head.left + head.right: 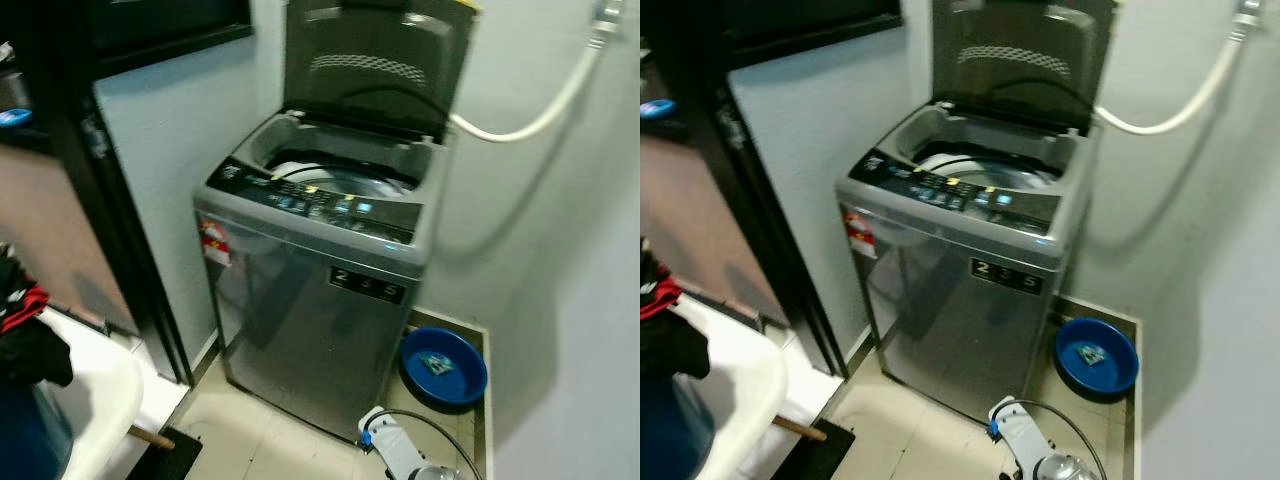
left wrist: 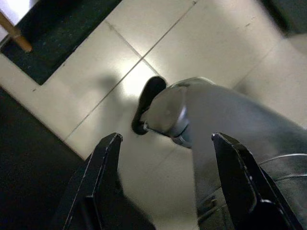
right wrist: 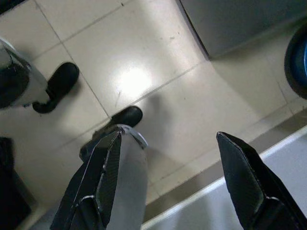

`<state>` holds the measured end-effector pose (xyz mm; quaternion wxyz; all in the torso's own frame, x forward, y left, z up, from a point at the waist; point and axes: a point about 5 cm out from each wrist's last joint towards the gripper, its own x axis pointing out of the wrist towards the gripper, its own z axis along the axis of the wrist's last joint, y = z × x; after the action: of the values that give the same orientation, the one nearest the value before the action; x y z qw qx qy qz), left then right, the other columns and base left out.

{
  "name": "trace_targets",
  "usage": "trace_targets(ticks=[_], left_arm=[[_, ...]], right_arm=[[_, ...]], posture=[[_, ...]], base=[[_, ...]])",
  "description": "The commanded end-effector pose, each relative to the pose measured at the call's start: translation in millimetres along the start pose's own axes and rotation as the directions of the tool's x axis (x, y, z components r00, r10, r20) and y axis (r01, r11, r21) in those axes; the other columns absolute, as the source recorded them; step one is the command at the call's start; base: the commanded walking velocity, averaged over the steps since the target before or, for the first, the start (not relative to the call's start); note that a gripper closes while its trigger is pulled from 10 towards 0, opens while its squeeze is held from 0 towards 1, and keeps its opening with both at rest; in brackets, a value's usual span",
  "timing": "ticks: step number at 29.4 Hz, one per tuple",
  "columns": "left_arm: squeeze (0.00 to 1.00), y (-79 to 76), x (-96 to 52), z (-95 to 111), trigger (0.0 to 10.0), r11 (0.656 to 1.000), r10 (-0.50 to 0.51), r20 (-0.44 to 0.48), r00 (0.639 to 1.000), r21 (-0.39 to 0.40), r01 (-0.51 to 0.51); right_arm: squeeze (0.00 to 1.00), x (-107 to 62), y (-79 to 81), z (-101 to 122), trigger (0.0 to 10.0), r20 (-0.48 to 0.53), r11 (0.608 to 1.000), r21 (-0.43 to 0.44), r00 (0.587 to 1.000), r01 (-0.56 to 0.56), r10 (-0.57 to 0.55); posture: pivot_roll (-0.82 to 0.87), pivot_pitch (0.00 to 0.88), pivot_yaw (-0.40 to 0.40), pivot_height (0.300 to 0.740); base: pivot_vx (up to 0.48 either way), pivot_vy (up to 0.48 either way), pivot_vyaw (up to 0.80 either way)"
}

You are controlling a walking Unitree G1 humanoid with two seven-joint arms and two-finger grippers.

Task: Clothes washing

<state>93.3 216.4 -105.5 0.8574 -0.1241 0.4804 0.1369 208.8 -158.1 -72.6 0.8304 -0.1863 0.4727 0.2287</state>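
Tiled floor [image 1: 250, 430] ahead of you, gray washing machine [image 1: 320, 300] by the wall, lid [image 1: 375, 65] up, blue basin [image 1: 443, 367] beside it, your left gripper [image 2: 165, 139] and right gripper [image 3: 168, 139] hanging over the floor, fingers spread, holding nothing.

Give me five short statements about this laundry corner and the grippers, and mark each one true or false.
1. The washing machine has its lid raised. True.
2. The blue basin sits on top of the machine. False: it is on the floor beside it.
3. The left gripper is open. True.
4. The right gripper holds a garment. False: it is open, holding nothing.
5. A white hose hangs along the wall. True.
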Motion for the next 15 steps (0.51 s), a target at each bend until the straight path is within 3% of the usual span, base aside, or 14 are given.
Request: trace_targets(ticks=[1,2,4,6,15], left_arm=[[0.00,-6.9,2.7,2.9,10.0,0.999,-0.005,-0.001,1.000,0.050,0.005],[0.00,-9.4,3.8,4.7,10.0,0.998,-0.009,0.002,1.000,0.069,0.009],[0.00,-9.4,3.8,4.7,10.0,0.998,-0.009,0.002,1.000,0.069,0.009],[0.00,-15.2,6.2,8.1,10.0,0.990,-0.023,-0.001,1.000,0.136,0.023],[0.00,-24.8,9.1,12.6,10.0,0.981,-0.048,-0.002,0.999,0.189,0.047]], right_arm=[[0.00,-0.3,0.3,-7.1,10.0,-0.008,0.996,0.083,1.000,0.024,-0.023],[0.00,0.0,0.6,-6.1,10.0,0.007,0.991,0.131,0.999,0.030,-0.031],[0.00,0.0,0.6,-6.1,10.0,0.007,0.991,0.131,0.999,0.030,-0.031],[0.00,0.3,0.0,-1.7,10.0,0.040,0.979,0.200,0.998,0.038,-0.047],[0.00,1.0,1.8,0.3,10.0,0.043,0.982,0.184,0.998,0.044,-0.053]], posture=[[0.01,0.000,-0.057,0.740],[0.01,0.000,-0.057,0.740],[0.01,0.000,-0.057,0.740],[0.02,0.000,-0.057,0.740],[0.02,0.000,-0.054,0.740]], base=[[0.000,0.000,0.78],[0.000,0.000,0.78],[0.000,0.000,0.78],[0.000,0.000,0.78],[0.000,0.000,0.78]])
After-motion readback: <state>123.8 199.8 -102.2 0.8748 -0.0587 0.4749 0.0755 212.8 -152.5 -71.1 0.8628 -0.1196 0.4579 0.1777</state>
